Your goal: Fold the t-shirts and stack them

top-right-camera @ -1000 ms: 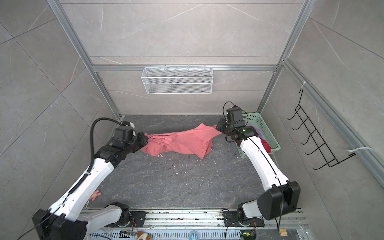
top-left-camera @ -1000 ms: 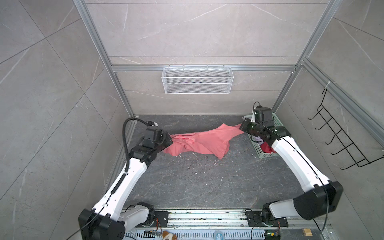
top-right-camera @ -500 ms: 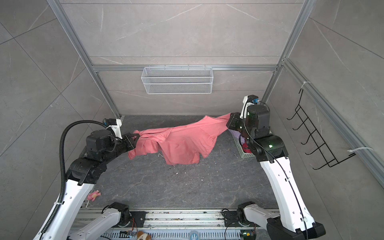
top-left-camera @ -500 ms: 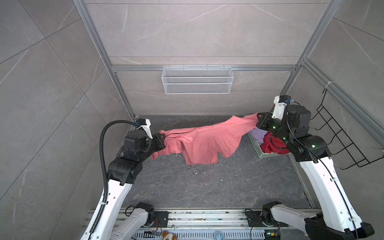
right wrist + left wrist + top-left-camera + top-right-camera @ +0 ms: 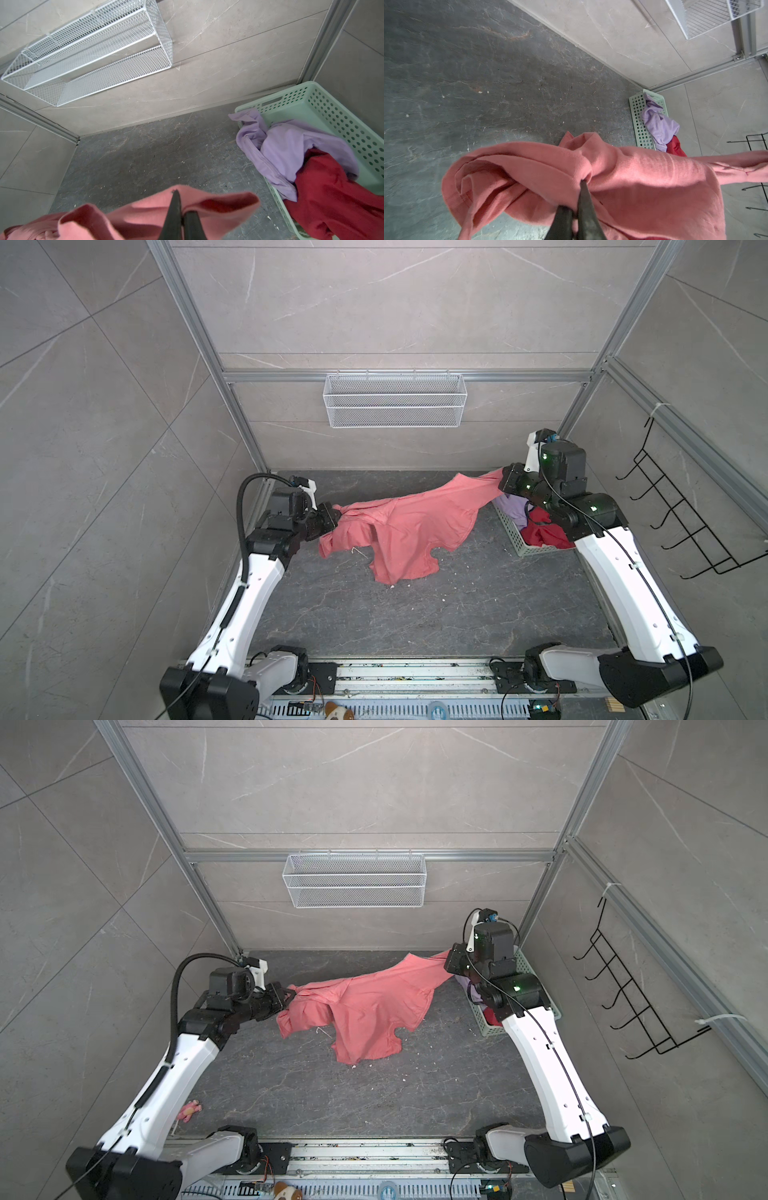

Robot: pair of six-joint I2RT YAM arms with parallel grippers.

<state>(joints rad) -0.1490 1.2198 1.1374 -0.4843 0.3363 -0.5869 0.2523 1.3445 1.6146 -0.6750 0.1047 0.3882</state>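
The step in hand looks like spreading out the first garment: the salmon-pink t-shirt point(image 5: 407, 526) is slung in the air between the two arms, not yet laid flat, and nothing is folded or stacked. The left hand point(image 5: 333, 517) is pinched shut on a bunched wad of its cloth, well apart from the mint-green basket point(image 5: 512, 536). The right hand point(image 5: 503, 485) is closed on a thin edge of the same shirt, just beside the basket's rim. Between them the shirt sags, creased and twisted, its lowest fold near or touching the tabletop point(image 5: 415, 622); I cannot tell which. The next move, I judge, calls for drawing the cloth taut and lowering it flat onto the tabletop, clear of the basket. A lilac t-shirt point(image 5: 291, 149) and a deep-red t-shirt point(image 5: 324, 187) lie crumpled in the basket.
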